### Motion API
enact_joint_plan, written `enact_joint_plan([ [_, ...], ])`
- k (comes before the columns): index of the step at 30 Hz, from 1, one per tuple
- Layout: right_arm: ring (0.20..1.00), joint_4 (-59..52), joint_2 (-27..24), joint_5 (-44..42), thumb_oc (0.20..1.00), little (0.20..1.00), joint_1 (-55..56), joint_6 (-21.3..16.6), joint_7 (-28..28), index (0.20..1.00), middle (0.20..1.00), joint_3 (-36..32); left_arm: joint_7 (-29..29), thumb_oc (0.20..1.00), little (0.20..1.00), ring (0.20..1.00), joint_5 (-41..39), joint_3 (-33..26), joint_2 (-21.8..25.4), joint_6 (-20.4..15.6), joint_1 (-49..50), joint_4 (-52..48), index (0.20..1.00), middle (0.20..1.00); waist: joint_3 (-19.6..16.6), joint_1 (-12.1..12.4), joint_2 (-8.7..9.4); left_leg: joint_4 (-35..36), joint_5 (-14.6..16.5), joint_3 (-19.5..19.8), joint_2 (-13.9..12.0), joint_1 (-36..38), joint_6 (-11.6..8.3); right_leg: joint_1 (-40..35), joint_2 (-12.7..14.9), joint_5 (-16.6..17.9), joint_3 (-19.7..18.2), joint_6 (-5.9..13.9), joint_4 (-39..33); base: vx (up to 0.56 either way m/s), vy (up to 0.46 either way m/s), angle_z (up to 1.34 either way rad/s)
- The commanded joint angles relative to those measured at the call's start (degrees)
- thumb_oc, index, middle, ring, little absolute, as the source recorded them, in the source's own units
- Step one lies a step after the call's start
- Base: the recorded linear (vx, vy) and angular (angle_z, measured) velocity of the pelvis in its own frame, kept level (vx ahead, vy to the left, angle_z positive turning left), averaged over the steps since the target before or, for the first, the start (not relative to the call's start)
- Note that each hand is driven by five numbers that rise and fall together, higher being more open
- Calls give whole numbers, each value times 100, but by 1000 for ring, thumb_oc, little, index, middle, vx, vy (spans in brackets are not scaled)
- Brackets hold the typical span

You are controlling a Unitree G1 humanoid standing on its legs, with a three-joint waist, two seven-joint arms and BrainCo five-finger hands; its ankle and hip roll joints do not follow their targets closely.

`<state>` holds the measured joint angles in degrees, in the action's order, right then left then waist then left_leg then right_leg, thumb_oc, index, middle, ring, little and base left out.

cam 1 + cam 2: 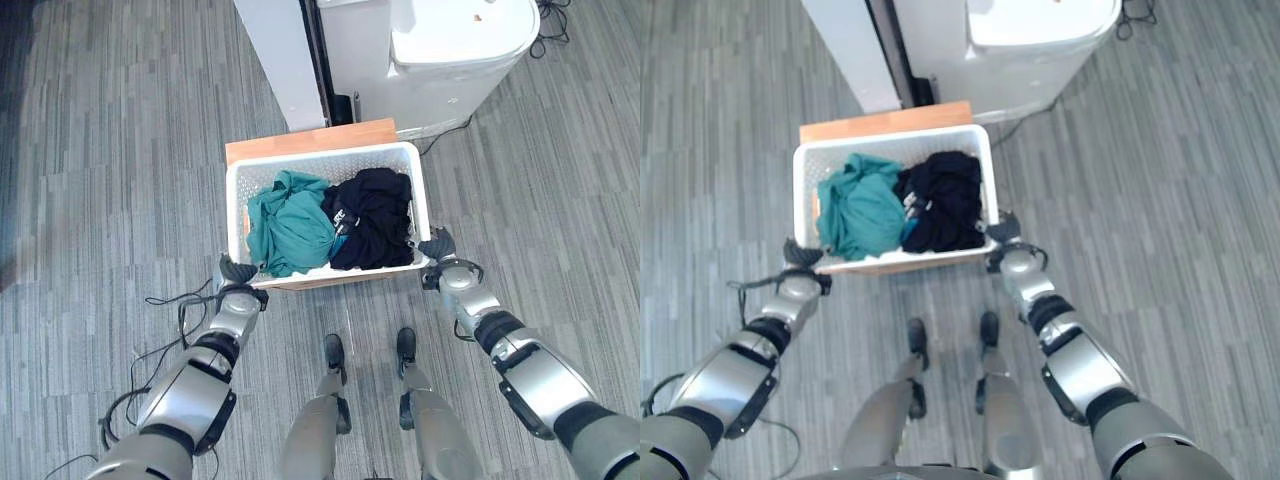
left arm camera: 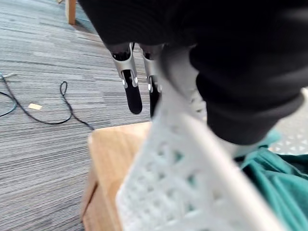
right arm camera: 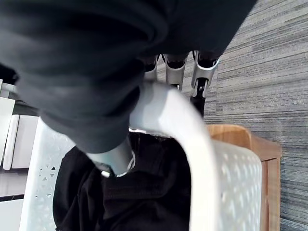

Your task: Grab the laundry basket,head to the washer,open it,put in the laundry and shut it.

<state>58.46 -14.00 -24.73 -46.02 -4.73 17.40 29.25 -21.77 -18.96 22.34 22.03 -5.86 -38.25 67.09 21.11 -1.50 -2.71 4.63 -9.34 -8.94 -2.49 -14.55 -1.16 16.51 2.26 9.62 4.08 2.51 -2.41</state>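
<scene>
- The white laundry basket (image 1: 238, 200) rests on a low wooden stand (image 1: 310, 139), with a teal garment (image 1: 290, 225) heaped in its left half and a black garment (image 1: 372, 218) in its right half
- The left hand (image 1: 238, 272) is at the basket's near left corner; in its wrist view the fingers (image 2: 133, 94) reach down outside the perforated wall while the rim passes under the palm, so it looks hooked over the rim, though a full clamp cannot be confirmed
- The right hand (image 1: 440, 250) is at the near right corner; its wrist view shows the fingers (image 3: 201, 79) outside the wall and the thumb (image 3: 111, 161) inside against the black cloth, closing on the rim between them
- A white washer (image 1: 440, 60) stands just beyond the stand, lid down
- My judgement: the grab step is in hand, with the basket not yet lifted off the stand
- The next move calls for both hands to firm up evenly and raise the basket level, so the clothes stay in and neither corner slips, before stepping round to the washer
</scene>
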Motion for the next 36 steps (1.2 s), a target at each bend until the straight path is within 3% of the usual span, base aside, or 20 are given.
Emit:
enact_joint_plan([
  [1, 200, -636, 194, 64, 200, 200, 205, -314, -254, 200, 200, -81, 39, 200, 200, 200, -74, -191, -244, -186, 204, 15, 200, 200, -85, 58, 217, 10, 141, 113, 206, 170, -305, 29, 275, -430, -191, 442, 586, 33, -16, -3],
  [4, 200, -1103, 134, 2, 200, 200, 626, -364, -347, 200, 200, -152, 36, 200, 200, 200, -281, -329, -316, -299, 563, -488, 200, 200, -128, 73, 199, 9, 182, 117, 207, 297, -300, -99, 270, -462, -169, 430, 579, 56, -40, -2],
  [7, 200, -2252, -71, 68, 200, 200, 1728, -488, -584, 200, 200, -375, 92, 200, 200, 200, -363, -587, -451, -477, 1452, -1732, 200, 200, -296, 66, 218, 4, 270, 134, 193, 582, -302, -442, 250, -535, -73, 421, 517, 87, -86, 5],
  [15, 200, -4423, -723, 418, 200, 200, 3561, -641, -1107, 200, 200, -1146, 498, 200, 200, 200, -209, -1031, -250, -656, 3012, -4160, 200, 200, -734, -42, 214, 1, 318, 215, 136, 1021, -345, -1010, 169, -726, 69, 405, 426, 56, -64, 7],
  [23, 200, -5678, -1117, 843, 200, 200, 4669, -575, -1471, 200, 200, -1772, 1042, 200, 200, 200, -150, -1090, -138, -522, 4153, -5656, 200, 200, -1092, -205, 301, -277, 667, 611, 237, 1414, -243, -1245, 55, -681, -467, 440, 386, 53, 4, -34],
  [24, 200, -5964, -1160, 932, 200, 200, 5007, -580, -1518, 200, 200, -2018, 1138, 200, 200, 200, -46, -1045, -90, -461, 4328, -5815, 200, 200, -1186, -447, 257, -180, 684, 409, 228, 1577, -186, -1216, 12, -651, -620, 484, 448, 69, 101, -87],
  [27, 200, -6253, -1177, 1035, 200, 200, 5296, -559, -1527, 200, 200, -2211, 1199, 200, 200, 200, 96, -949, -27, -407, 4371, -5970, 200, 200, -1208, -601, 214, -77, 704, 105, 220, 1725, -145, -1155, -40, -628, -861, 536, 518, 3, 87, -72],
  [28, 200, -6291, -1102, 1029, 200, 200, 5341, -585, -1496, 200, 200, -2245, 1183, 200, 200, 200, 139, -931, -26, -414, 4364, -6063, 200, 200, -1171, -821, 180, -49, 734, -203, 208, 1761, -111, -1002, -88, -571, -1048, 610, 596, -55, 103, -77],
  [29, 200, -6298, -1104, 1030, 200, 200, 5343, -580, -1495, 200, 200, -2244, 1184, 200, 200, 200, 139, -934, -28, -416, 4364, -6060, 200, 200, -1172, -787, 179, -49, 745, -241, 206, 1767, -110, -987, -97, -574, -1085, 613, 611, -90, 94, -75],
  [32, 200, -6386, -1011, 875, 200, 200, 5319, -626, -1476, 200, 200, -2230, 1091, 200, 200, 200, 165, -958, 54, -506, 4264, -6228, 200, 200, -1072, -950, 183, -23, 805, -882, 119, 1782, -91, -582, -167, -381, -1272, 760, 721, -73, 23, -142],
  [34, 200, -6392, -964, 844, 200, 200, 5312, -646, -1466, 200, 200, -2169, 1031, 200, 200, 200, 210, -975, 81, -538, 4231, -6303, 200, 200, -1065, -990, 230, -24, 855, -1286, 40, 1880, -113, -453, -114, -255, -1089, 819, 684, -14, -78, -203],
  [35, 200, -6366, -940, 841, 200, 200, 5284, -679, -1444, 200, 200, -2123, 995, 200, 200, 200, 264, -994, 111, -543, 4212, -6341, 200, 200, -1050, -893, 223, -33, 852, -1455, -31, 1931, -142, -379, 20, -246, -625, 816, 723, -26, -214, -171],
  [36, 200, -6300, -901, 814, 200, 200, 5248, -728, -1382, 200, 200, -2085, 990, 200, 200, 200, 318, -998, 117, -552, 4159, -6390, 200, 200, -1078, -693, 200, -56, 891, -1789, -215, 2057, -226, -398, 467, -323, 770, 700, 740, -30, -183, -179],
])
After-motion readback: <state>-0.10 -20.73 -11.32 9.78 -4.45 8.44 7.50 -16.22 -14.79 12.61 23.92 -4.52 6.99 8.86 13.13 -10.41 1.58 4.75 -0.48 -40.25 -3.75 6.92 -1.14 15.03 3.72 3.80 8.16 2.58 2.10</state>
